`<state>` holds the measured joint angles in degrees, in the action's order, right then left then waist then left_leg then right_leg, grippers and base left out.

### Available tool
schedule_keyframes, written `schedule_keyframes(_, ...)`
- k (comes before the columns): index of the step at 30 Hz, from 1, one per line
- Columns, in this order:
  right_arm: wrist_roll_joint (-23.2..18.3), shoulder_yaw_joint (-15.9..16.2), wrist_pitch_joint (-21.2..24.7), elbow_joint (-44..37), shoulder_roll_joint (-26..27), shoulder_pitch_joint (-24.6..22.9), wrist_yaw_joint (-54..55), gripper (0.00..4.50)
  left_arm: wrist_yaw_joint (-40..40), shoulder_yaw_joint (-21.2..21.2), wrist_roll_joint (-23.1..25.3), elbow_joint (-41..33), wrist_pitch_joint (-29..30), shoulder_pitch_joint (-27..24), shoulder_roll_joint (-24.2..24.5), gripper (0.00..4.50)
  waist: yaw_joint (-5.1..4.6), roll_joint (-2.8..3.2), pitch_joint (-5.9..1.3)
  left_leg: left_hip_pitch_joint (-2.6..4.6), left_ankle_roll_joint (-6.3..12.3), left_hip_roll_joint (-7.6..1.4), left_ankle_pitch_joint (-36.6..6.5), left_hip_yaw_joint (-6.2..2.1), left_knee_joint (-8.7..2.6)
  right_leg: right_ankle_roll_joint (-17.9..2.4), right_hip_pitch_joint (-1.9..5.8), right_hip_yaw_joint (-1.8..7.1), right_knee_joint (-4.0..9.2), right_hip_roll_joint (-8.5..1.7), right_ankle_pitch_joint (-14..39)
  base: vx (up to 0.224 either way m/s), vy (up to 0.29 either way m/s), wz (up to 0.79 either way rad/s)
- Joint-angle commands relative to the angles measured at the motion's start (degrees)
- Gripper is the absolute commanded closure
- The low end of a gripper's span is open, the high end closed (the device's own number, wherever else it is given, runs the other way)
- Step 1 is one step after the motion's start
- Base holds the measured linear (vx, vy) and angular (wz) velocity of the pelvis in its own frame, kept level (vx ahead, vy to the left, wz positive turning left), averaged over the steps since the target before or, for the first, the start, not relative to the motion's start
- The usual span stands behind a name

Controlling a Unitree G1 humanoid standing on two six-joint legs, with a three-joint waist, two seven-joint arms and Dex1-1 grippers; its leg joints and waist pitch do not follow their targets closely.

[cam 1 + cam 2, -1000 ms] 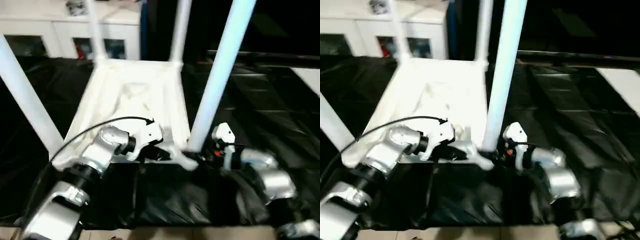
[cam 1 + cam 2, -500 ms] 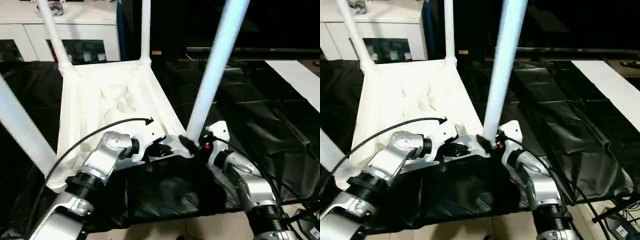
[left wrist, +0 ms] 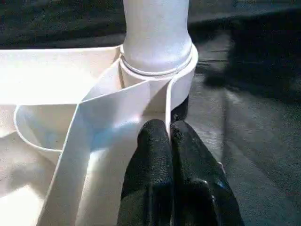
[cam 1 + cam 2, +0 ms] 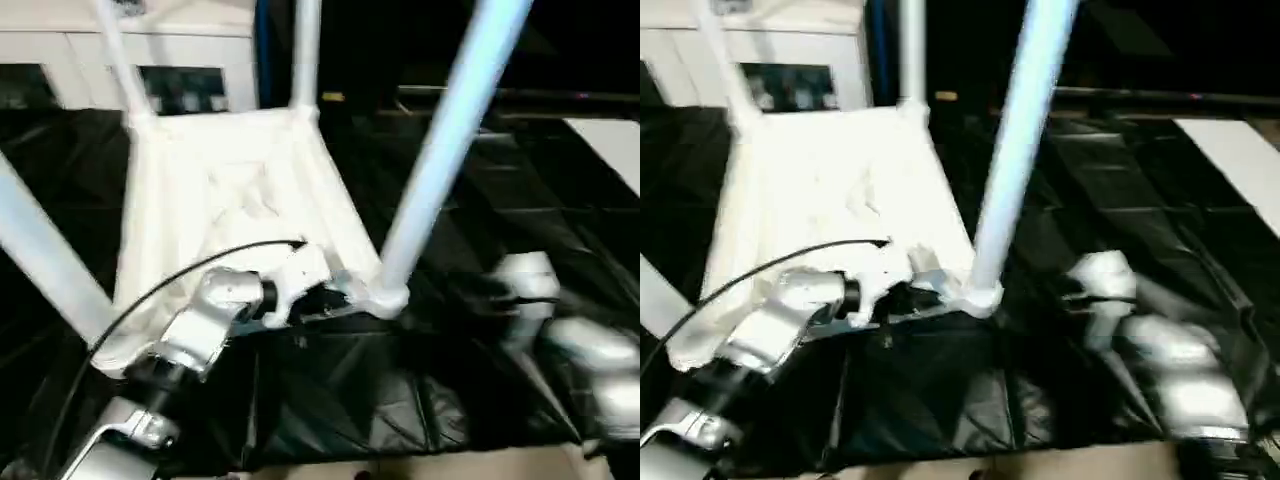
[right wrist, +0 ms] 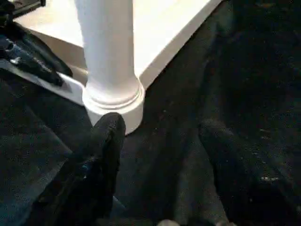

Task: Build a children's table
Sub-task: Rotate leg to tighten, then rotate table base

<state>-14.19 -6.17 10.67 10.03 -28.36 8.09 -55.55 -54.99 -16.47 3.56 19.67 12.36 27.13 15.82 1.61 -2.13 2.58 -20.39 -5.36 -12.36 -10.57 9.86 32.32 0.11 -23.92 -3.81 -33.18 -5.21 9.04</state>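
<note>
Your right pincer [image 5: 155, 150] has let go of the near leg [image 4: 440, 165] and drawn back, fingers spread. That leg stands seated in the upturned tabletop [image 4: 230, 200] on the black sheet [image 4: 480, 250]. Left pincer [image 3: 169, 136] stays clenched on the rim.

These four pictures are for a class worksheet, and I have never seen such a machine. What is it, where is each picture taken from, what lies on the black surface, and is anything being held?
It is a humanoid robot with two silver arms, each ending in two black fingers. Two pictures come from cameras in its head, looking down over the arms. The other two come from cameras on its wrists, looking along the fingers.

On the black sheet lies a white children's table, upside down, with its four legs pointing up. The left gripper is shut, pinching a thin rib of the tabletop just below the nearest leg. The right gripper is open beside that leg's socket and holds nothing.
</note>
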Motion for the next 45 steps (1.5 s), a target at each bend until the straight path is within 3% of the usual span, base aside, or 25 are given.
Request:
schedule_keyframes(1,-1.72,0.66,1.59,-2.36,-0.69,-0.91,-1.81,1.61,1.29,2.51,-2.22,-3.17,0.89,-1.21,0.02,4.50,0.74,-1.06,-3.62,-0.71,7.23,-0.50,-7.80,0.58,-2.70,-12.07,3.78,1.80,2.88,-2.10,9.99,0.000,0.000,0.00)
schedule_keyframes(2,-2.54,1.65,2.61,-4.06,-0.97,-1.68,-2.74,1.54,0.55,3.21,-3.88,-6.52,3.04,-2.37,0.13,4.23,0.89,-1.48,-3.60,-0.65,7.54,-0.58,-7.98,0.68,-2.66,-12.26,3.64,1.76,2.98,-2.17,10.76,0.000,0.000,0.00)
schedule_keyframes(5,-3.98,4.79,5.28,-7.40,-0.22,-2.42,-4.02,1.51,-0.72,5.18,-8.46,-16.86,9.48,-6.14,0.64,3.92,0.95,-1.06,-3.55,-0.70,7.09,-0.91,-6.84,0.61,-2.78,-13.20,3.68,1.83,2.44,-2.16,9.36,0.000,0.000,0.00)
schedule_keyframes(6,-4.28,5.70,5.91,-7.72,0.36,-2.12,-4.19,1.51,-1.09,5.61,-9.95,-20.21,11.38,-7.65,1.09,3.86,1.16,-0.97,-3.19,-0.32,6.85,-1.05,-8.24,0.77,-2.91,-13.81,3.17,1.83,2.89,-1.99,10.75,0.000,0.000,0.00)
schedule_keyframes(8,-4.47,7.13,6.66,-7.56,1.57,-1.18,-4.39,1.51,-1.60,6.42,-12.30,-25.58,14.56,-10.30,2.00,3.65,1.30,-1.20,-2.80,-0.27,6.32,-1.21,-9.32,0.74,-3.09,-14.11,3.06,1.88,2.74,-2.05,11.38,0.000,0.000,0.00)
schedule_keyframes(10,-3.89,8.84,6.84,-6.10,3.21,0.81,-4.78,1.51,-1.67,7.41,-14.64,-31.22,17.45,-13.82,3.41,3.42,1.15,-1.48,-2.03,-0.26,4.93,-1.12,-12.53,0.81,-3.42,-12.15,2.57,1.84,3.40,-1.86,17.09,0.000,0.000,0.00)
schedule_keyframes(14,-2.58,10.45,6.31,-2.74,5.57,4.58,-5.28,1.51,-0.64,8.39,-14.74,-37.05,19.22,-19.71,5.21,3.34,1.09,-1.44,-1.73,-0.14,3.09,-1.09,-14.74,0.59,-3.73,-9.40,2.36,1.99,3.65,-1.77,21.34,0.000,0.000,0.00)
schedule_keyframes(16,-2.55,10.88,6.41,-1.93,5.97,5.73,-5.23,1.51,-0.27,9.21,-15.27,-39.37,20.55,-21.94,5.81,3.03,1.00,-2.01,-1.35,-0.03,2.32,-1.08,-15.79,0.59,-3.87,-8.50,2.12,2.06,4.00,-1.72,22.44,0.000,0.000,0.00)
schedule_keyframes(19,-1.87,11.01,5.50,0.09,6.64,7.58,-3.35,1.51,0.05,10.85,-16.32,-42.71,22.25,-25.45,7.31,2.93,0.93,-2.07,-1.02,-0.09,1.77,-1.03,-16.43,0.47,-4.10,-8.13,2.18,2.08,3.99,-1.65,22.33,0.000,0.000,0.00)
schedule_keyframes(20,-1.44,10.94,4.98,1.02,6.96,8.27,-2.47,1.51,0.06,11.46,-16.58,-43.64,22.55,-26.67,7.81,2.71,0.82,-2.57,-1.06,-0.15,1.72,-1.06,-16.31,0.45,-3.99,-8.13,2.14,2.07,3.86,-1.82,22.53,0.000,0.000,0.00)
schedule_keyframes(22,2.38,9.91,0.43,8.47,8.81,12.72,5.31,1.51,0.25,15.55,-17.86,-48.61,23.22,-34.64,11.70,2.59,0.35,-2.63,-0.84,-0.81,0.95,-0.92,-16.35,0.02,-4.34,-7.27,2.35,1.91,3.82,-2.08,25.82,0.000,0.000,0.00)
schedule_keyframes(23,2.49,9.81,0.26,8.86,8.88,12.93,5.66,1.51,0.18,15.81,-17.85,-48.74,23.12,-35.09,11.91,2.59,0.04,-2.65,-0.76,-1.17,0.62,-0.84,-16.01,-0.11,-4.44,-6.95,2.51,1.82,3.80,-2.10,26.35,0.000,0.000,0.00)
schedule_keyframes(24,3.68,8.59,-1.17,13.31,9.66,15.41,9.61,1.51,-0.97,18.92,-17.63,-49.76,21.74,-40.39,14.40,2.50,-0.10,-2.42,-0.62,-0.17,0.03,-0.83,-17.73,0.07,-4.22,-6.61,1.66,1.90,4.17,-1.69,26.73,0.000,0.000,0.00)
schedule_keyframes(27,4.83,7.39,-2.33,17.43,10.13,17.88,13.87,1.51,-3.47,22.77,-16.93,-49.89,19.51,-46.79,17.37,2.17,0.16,-2.58,-0.47,0.61,-0.09,-0.85,-18.70,0.48,-4.01,-7.07,1.13,2.22,4.08,-1.18,24.06,0.000,0.000,0.00)
schedule_keyframes(28,4.95,6.73,-2.39,19.02,10.16,18.87,15.72,1.51,-5.09,25.03,-16.52,-50.01,18.13,-50.29,18.81,2.14,0.24,-2.84,-0.27,0.65,0.27,-0.83,-18.83,0.63,-4.04,-7.51,0.98,2.27,4.09,-1.08,22.71,0.000,0.000,0.00)
schedule_keyframes(30,5.40,6.46,-2.73,20.14,10.02,19.50,17.29,1.51,-5.98,26.67,-16.52,-50.29,17.91,-52.26,19.52,2.03,0.31,-2.55,-0.35,0.53,0.21,-0.91,-18.30,0.56,-4.13,-7.64,1.24,2.36,3.64,-0.93,20.78,0.000,0.000,0.00)
schedule_keyframes(31,5.96,5.97,-3.46,21.89,9.89,20.41,19.40,1.51,-7.23,29.38,-16.87,-50.74,17.68,-54.82,20.29,1.88,0.50,-2.63,-0.36,0.91,0.24,-1.03,-17.77,0.79,-4.07,-8.10,0.97,2.46,3.52,-0.78,18.77,0.000,0.000,0.00)
schedule_keyframes(32,5.96,5.97,-3.46,21.89,9.89,20.41,19.40,1.51,-7.23,29.38,-16.87,-50.74,17.68,-54.82,20.29,1.77,0.41,-2.67,-0.23,0.75,0.27,-0.97,-17.71,0.84,-4.08,-8.43,0.98,2.54,3.42,-0.73,18.19,0.000,0.000,0.00)
schedule_keyframes(33,7.59,5.14,-3.96,26.11,9.40,22.53,25.43,1.51,-8.59,33.56,-17.13,-50.25,16.23,-56.76,21.17,1.71,0.45,-2.66,-0.33,0.42,0.12,-0.93,-16.60,0.77,-4.13,-8.47,1.37,2.65,3.17,-0.83,17.30,0.000,0.000,0.00)
schedule_keyframes(35,8.73,4.54,-6.47,30.41,9.03,24.36,29.58,1.51,-6.57,36.73,-18.21,-48.67,14.15,-55.38,21.53,1.67,0.37,-2.61,-0.43,0.59,-0.09,-0.78,-15.91,0.92,-3.99,-8.39,1.28,2.85,3.00,-0.56,16.33,0.000,0.000,0.00)
schedule_keyframes(36,8.55,4.51,-6.68,30.65,9.03,24.40,29.09,1.51,-5.90,37.19,-18.57,-48.17,13.80,-54.43,21.35,1.57,0.43,-2.63,-0.30,0.98,-0.08,-0.56,-16.51,1.28,-3.71,-8.56,0.69,3.11,3.19,-0.23,16.13,0.000,0.000,0.00)
schedule_keyframes(37,8.43,4.49,-7.38,31.15,9.19,24.33,27.72,1.51,-3.85,38.27,-19.94,-46.72,12.68,-51.14,20.86,1.44,0.88,-2.47,-0.73,1.26,0.07,-0.60,-16.29,1.34,-3.54,-8.74,0.92,3.23,2.95,-0.26,15.03,0.000,0.000,0.00)
schedule_keyframes(39,8.70,4.81,-7.77,30.17,9.63,23.25,26.41,1.51,-2.13,38.08,-21.56,-45.47,12.32,-46.75,20.06,1.28,1.43,-2.19,-1.31,0.94,0.08,-0.55,-14.04,1.29,-3.46,-9.05,1.55,3.29,2.33,-0.30,11.63,0.000,0.000,0.00)
schedule_keyframes(41,8.76,5.28,-8.08,28.47,10.15,21.63,26.02,1.51,-0.54,36.98,-22.88,-44.36,11.86,-42.57,19.03,1.12,1.48,-2.26,-1.51,0.42,-0.07,-0.47,-12.26,1.13,-3.42,-9.33,2.07,3.27,1.85,-0.44,9.69,0.000,0.000,0.00)
schedule_keyframes(45,7.11,5.19,-6.25,23.62,11.48,17.40,26.89,1.51,0.38,33.02,-25.35,-41.75,13.14,-32.22,14.10,0.84,1.60,-2.32,-2.22,0.40,-0.58,-0.38,-10.37,1.12,-2.88,-10.51,2.48,3.39,1.13,-0.70,6.79,0.000,0.000,0.00)
